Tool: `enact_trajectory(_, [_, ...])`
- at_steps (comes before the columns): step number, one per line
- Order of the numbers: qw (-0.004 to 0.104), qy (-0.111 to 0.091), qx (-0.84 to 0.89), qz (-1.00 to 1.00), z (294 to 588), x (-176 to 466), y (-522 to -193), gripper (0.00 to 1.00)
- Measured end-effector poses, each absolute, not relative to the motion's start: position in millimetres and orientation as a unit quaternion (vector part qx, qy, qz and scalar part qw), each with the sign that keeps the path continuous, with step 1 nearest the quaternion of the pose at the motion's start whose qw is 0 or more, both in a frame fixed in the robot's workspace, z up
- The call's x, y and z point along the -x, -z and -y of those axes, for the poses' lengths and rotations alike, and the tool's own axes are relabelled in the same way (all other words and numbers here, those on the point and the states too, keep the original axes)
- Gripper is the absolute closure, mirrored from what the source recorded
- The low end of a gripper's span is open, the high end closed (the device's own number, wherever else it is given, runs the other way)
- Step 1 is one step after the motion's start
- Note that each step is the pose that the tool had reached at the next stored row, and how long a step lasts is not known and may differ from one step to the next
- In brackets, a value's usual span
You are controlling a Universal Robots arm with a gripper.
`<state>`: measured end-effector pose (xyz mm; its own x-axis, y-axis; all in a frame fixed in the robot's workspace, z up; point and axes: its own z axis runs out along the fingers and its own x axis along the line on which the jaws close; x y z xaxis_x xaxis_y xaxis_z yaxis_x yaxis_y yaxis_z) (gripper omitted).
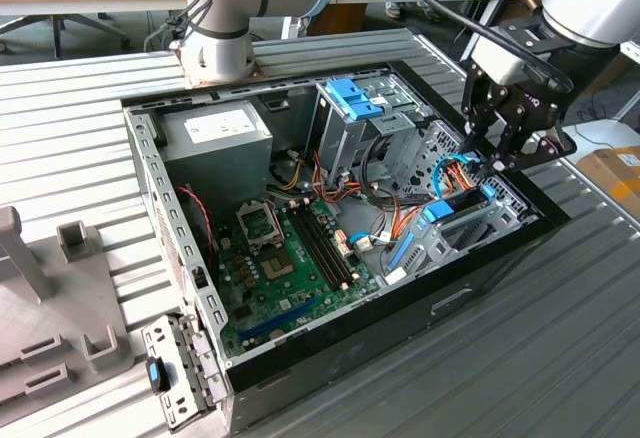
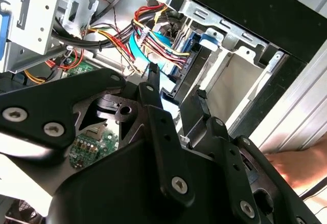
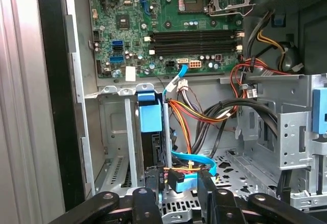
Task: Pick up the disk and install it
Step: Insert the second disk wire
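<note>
The pincer (image 1: 505,148) is hovering open and empty just above the disk (image 1: 462,201), which is sitting upright in a bay at the open computer case's (image 1: 150,178) front edge.

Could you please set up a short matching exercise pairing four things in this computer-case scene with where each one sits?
Things:
1. disk
2. pincer
3. power supply
4. motherboard

Places:
A. flat on the case floor
B. case corner nearest the arm's base
C. standing on edge in the grey bay at the case wall on the exterior view's right
D. just above the disk's end

Pairs: 1-C, 2-D, 3-B, 4-A
</note>
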<state>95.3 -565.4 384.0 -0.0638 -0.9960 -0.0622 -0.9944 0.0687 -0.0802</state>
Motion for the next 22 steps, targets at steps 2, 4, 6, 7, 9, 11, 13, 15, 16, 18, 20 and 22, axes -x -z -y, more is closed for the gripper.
enact_trajectory(2, [0.05, 0.009, 0.682, -0.729, 564.3, -96.9, -383.9, 0.56])
enact_trajectory(4, [0.048, 0.01, 0.682, -0.729, 562.8, -98.8, -383.6, 0.56])
enact_trajectory(6, [0.047, 0.012, 0.683, -0.729, 562.5, -98.9, -380.4, 0.56])
enact_trajectory(7, [0.045, 0.013, 0.683, -0.729, 562.4, -99.0, -379.3, 0.56])
enact_trajectory(9, [0.043, 0.016, 0.683, -0.729, 562.2, -99.4, -378.4, 0.56])
enact_trajectory(11, [0.041, 0.018, 0.683, -0.729, 560.6, -99.7, -377.3, 0.56])
enact_trajectory(13, [0.04, 0.019, 0.683, -0.729, 559.3, -99.8, -377.2, 0.56])
enact_trajectory(15, [0.04, 0.019, 0.683, -0.729, 559.4, -99.7, -377.2, 0.56])
enact_trajectory(16, [0.04, 0.019, 0.683, -0.729, 559.3, -99.7, -377.2, 0.56])
enact_trajectory(18, [0.04, 0.019, 0.683, -0.729, 559.3, -99.7, -377.2, 0.56])
enact_trajectory(20, [0.04, 0.019, 0.683, -0.729, 559.3, -99.7, -377.2, 0.56])
enact_trajectory(22, [0.04, 0.019, 0.683, -0.729, 559.3, -99.7, -377.2, 0.56])
